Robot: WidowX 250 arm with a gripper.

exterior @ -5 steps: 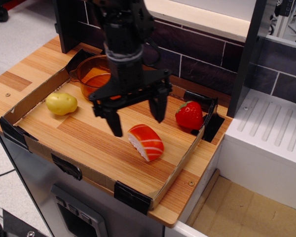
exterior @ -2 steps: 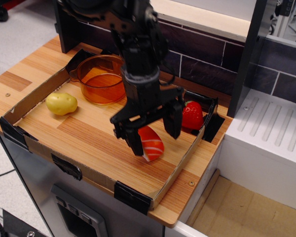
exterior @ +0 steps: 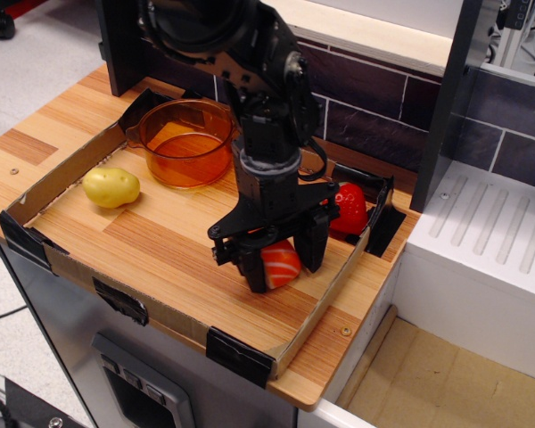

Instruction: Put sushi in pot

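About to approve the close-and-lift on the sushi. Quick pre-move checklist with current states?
1. End effector down at the sushi, a finger on each side: ok.
2. Fingers closed firmly on the sushi: cannot tell; they sit close against it, but contact is not clear.
3. Strawberry apart from the fingers: ok, though it sits just behind the far finger.
4. Pot upright, opening unobstructed, nothing visible inside: ok.
5. Potato off the likely sushi-to-pot path: ok, it lies at the tray's left end.
6. Cardboard tray wall near the sushi clear of the fingers: ok, but close.
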